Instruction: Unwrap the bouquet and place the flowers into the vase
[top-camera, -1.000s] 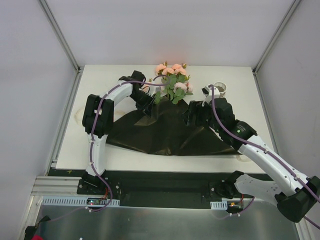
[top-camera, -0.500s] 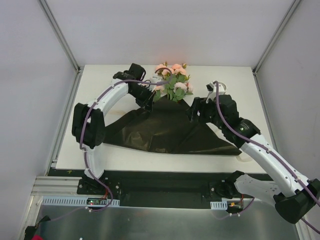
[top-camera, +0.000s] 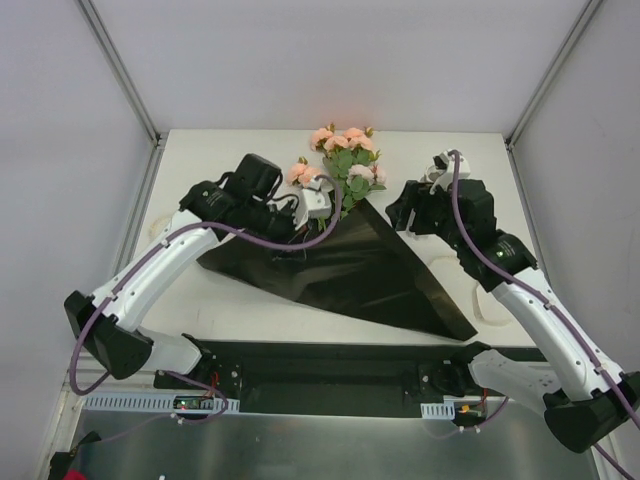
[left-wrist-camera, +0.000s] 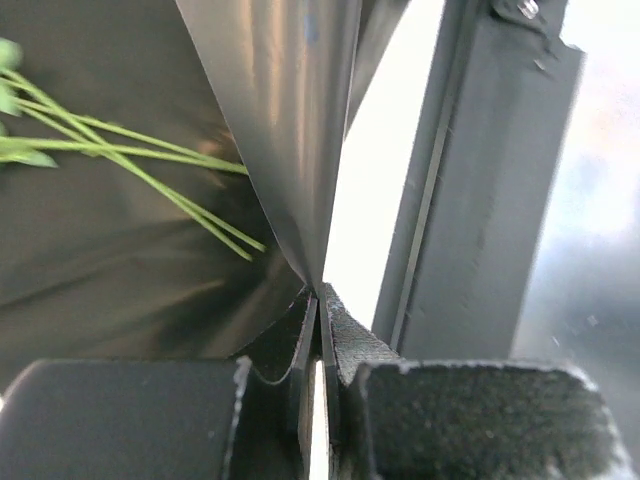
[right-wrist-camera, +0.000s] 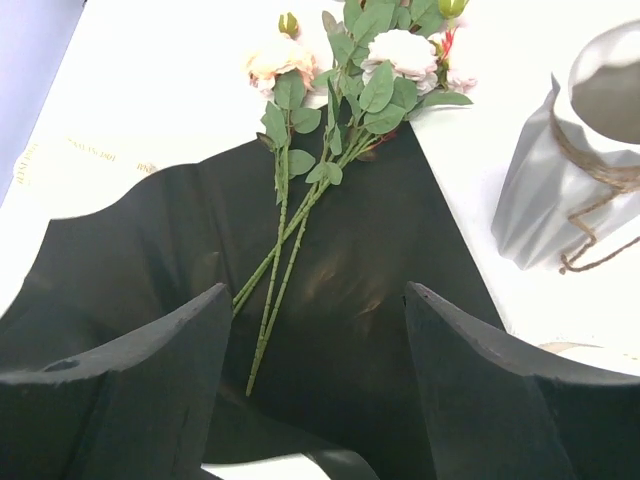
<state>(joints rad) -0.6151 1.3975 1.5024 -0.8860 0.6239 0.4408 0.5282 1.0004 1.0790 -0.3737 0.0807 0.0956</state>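
Two tools work over the surface. My left tool is closed tight on one edge of the black paper, and a fold of the sheet rises from the pinch. My right tool hangs above the stems, jaws wide apart and holding nothing. The paper lies only partly spread, with one side held up, not wrapped round anything. On it the flowers lie loose, stems on the sheet and blooms past its far edge. A cream strip, probably the ribbon, lies off to one side. The vase, pale and faceted with twine at its neck, stands upright just beside the paper, with no stem in it. By my judgement the unwrapping is nearly done. Clearing the paper, gathering the stems and standing them in the vase all remain.
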